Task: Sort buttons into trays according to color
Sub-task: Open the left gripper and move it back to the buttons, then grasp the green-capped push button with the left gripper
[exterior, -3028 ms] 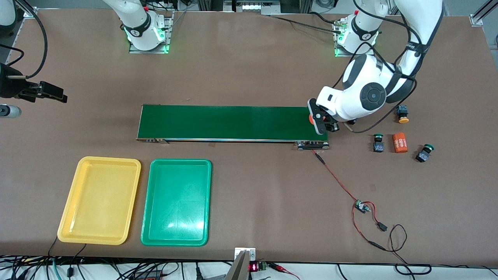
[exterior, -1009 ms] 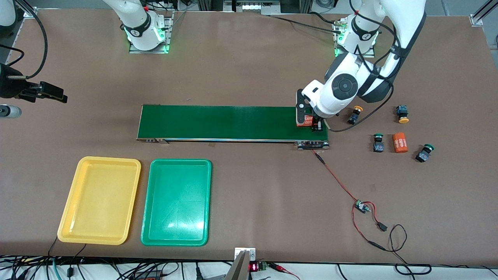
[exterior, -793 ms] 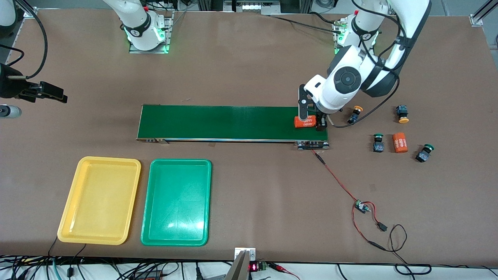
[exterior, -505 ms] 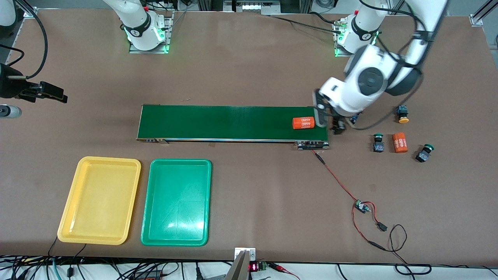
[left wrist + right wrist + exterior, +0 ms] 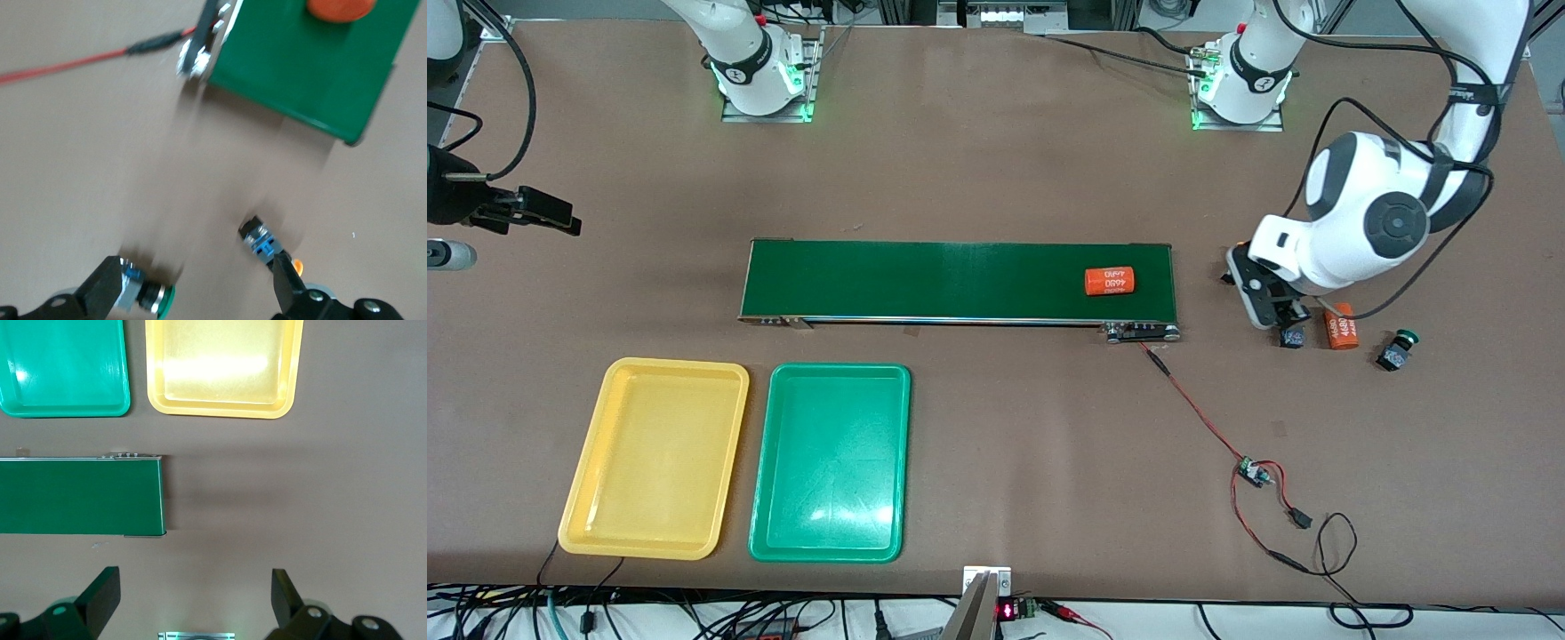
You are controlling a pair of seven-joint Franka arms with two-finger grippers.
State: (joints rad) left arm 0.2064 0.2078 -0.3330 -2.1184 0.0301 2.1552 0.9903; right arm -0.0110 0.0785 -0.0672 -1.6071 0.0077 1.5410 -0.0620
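My left gripper (image 5: 1276,313) hangs open over the table past the conveyor's end, toward the left arm's end. In the left wrist view its fingers (image 5: 103,293) stand wide with nothing between them. A green-capped button (image 5: 150,298) lies by one finger and a yellow-capped button (image 5: 263,241) by the other. The front view shows that green button (image 5: 1291,337) under the hand and a second green button (image 5: 1396,348) beside it. The yellow tray (image 5: 654,458) and green tray (image 5: 829,462) lie side by side, nearer the front camera. My right gripper (image 5: 195,593) waits open, high above the table.
An orange cylinder (image 5: 1109,281) lies on the dark green conveyor belt (image 5: 960,280). Another orange cylinder (image 5: 1341,327) lies between the two green buttons. A red wire with a small board (image 5: 1252,471) runs from the conveyor's end toward the front edge.
The left gripper opened and left the orange cylinder on the belt, then swung off the conveyor to above the buttons. The cylinder has shifted slightly along the belt.
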